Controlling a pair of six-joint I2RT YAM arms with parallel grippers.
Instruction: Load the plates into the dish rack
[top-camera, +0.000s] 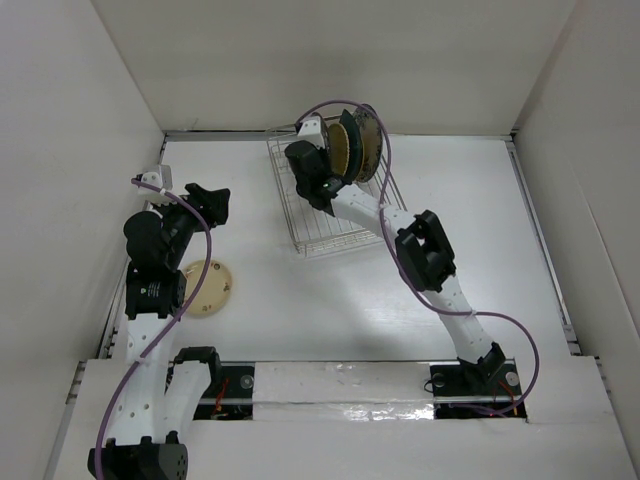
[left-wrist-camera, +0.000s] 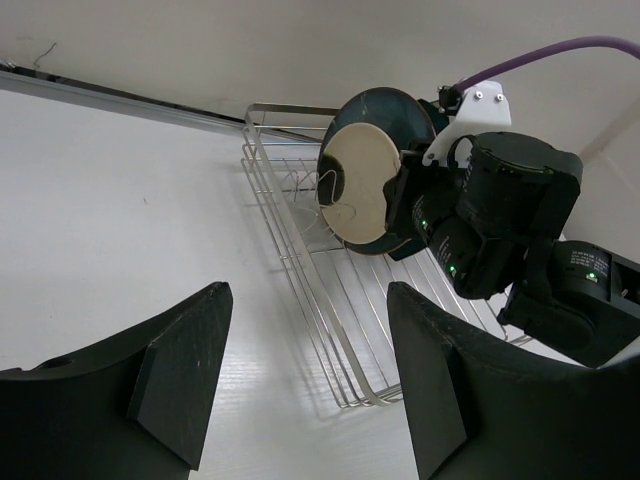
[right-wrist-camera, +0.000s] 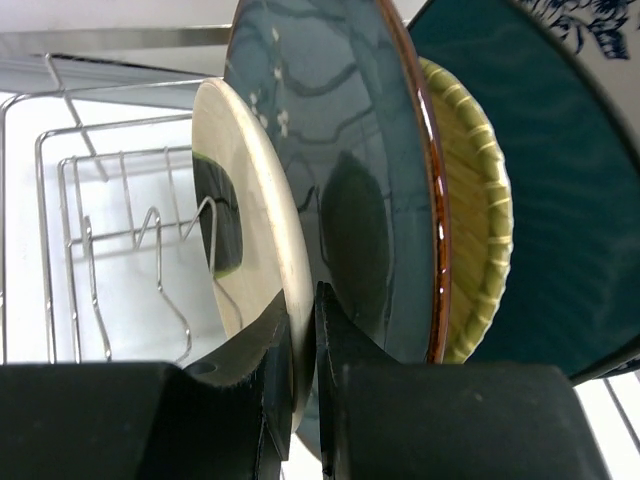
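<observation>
The silver wire dish rack (top-camera: 318, 215) stands at the back middle of the table. Several plates (top-camera: 355, 145) stand upright at its far end: a round dark teal plate (right-wrist-camera: 340, 150), a woven yellow-tan plate (right-wrist-camera: 480, 230), a square dark teal plate (right-wrist-camera: 560, 200) and a blue-and-white plate (right-wrist-camera: 590, 20). My right gripper (right-wrist-camera: 303, 300) is shut on the rim of a cream plate (right-wrist-camera: 250, 220), held upright in the rack just in front of the round teal plate. My left gripper (left-wrist-camera: 315, 390) is open and empty, left of the rack. Another cream plate (top-camera: 207, 287) lies flat on the table by the left arm.
White walls close in the table at the back and on both sides. The near part of the rack (left-wrist-camera: 340, 300) holds no plates. The right arm (top-camera: 425, 250) stretches over the rack's right side. A purple cable (top-camera: 380, 150) loops beside the plates.
</observation>
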